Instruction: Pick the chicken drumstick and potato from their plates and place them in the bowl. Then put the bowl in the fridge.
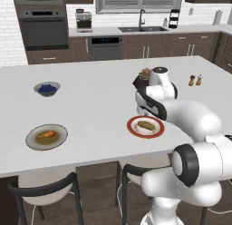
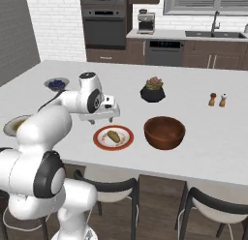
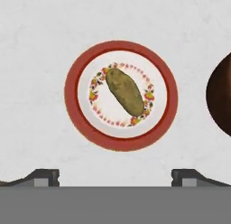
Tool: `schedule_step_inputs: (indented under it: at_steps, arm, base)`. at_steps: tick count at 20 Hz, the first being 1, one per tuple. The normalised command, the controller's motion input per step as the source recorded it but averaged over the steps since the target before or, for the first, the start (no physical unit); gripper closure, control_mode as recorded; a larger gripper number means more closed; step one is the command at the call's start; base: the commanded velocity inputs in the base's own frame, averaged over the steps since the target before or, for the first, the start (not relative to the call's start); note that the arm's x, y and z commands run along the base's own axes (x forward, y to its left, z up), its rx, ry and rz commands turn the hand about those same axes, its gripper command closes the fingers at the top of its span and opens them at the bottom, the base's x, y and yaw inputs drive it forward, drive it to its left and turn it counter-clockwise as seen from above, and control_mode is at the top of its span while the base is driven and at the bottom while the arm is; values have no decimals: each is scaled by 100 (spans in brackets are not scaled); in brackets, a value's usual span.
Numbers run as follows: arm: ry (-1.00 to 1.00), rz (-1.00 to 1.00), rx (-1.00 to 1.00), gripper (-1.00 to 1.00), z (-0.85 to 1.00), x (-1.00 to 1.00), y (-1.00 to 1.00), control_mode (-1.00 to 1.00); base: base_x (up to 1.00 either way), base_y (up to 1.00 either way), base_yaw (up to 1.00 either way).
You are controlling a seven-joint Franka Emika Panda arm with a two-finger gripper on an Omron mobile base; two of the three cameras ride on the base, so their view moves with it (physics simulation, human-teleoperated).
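The big white counter took up most of the scene, with everything sitting on it. The wooden bowl sat near the front edge, just beside the red-rimmed plate but not touching it. That plate had the potato lying at an angle in its middle. Way over on the left side of the counter, well apart from the bowl, the grey-olive plate held the chicken drumstick. A black plant pot stood behind the bowl, and a small bowl of blueberries sat farther back on the left. 2 little shakers stood off to the right, though they were too tiny to say which was which. The gripper hung above the potato's plate, fingers spread wide, holding nothing.
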Motion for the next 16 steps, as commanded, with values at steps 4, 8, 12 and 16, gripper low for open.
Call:
schedule_step_inputs:
  at_steps: [4,8,12,16]
  arm:
    - [19,19,0,-100,-44,50,-19,-100]
    - [15,10,-1,-100,-37,33,-2,-100]
    - [5,9,-1,-100,-39,27,0,-100]
    - [0,12,0,-100,-29,24,0,-100]
  base:
    - [0,0,0]
    - [0,0,0]
    - [0,0,0]
    - [0,0,0]
